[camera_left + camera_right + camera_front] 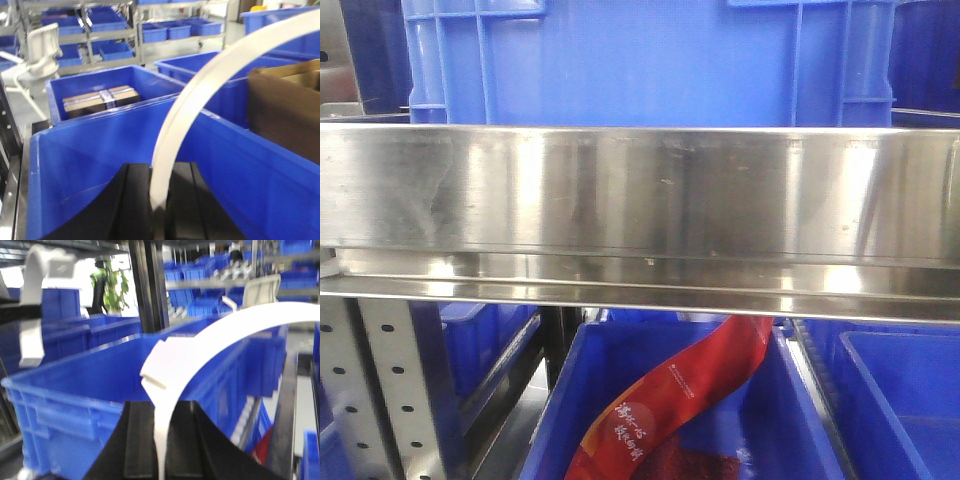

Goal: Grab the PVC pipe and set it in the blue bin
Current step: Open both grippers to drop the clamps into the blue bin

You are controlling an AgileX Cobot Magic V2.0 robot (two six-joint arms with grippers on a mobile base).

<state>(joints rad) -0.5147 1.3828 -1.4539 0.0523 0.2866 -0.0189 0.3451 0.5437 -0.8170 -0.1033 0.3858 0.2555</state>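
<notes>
**White pipe clamped at both wrists, above blue bins**

A curved PVC pipe (187, 100) is held at its lower end by the left gripper (160, 202), whose black fingers (135, 200) are closed tight on it. The pipe arcs up over the blue bin (75, 165) just ahead. A jointed pipe (240, 324) is pinched likewise by the right gripper (162, 445), above another bin (75, 400). Whether both are one pipe cannot be told. A cardboard box (285, 110) is seen at the right, and the front view is largely blocked by a steel rail (640, 200)
</notes>
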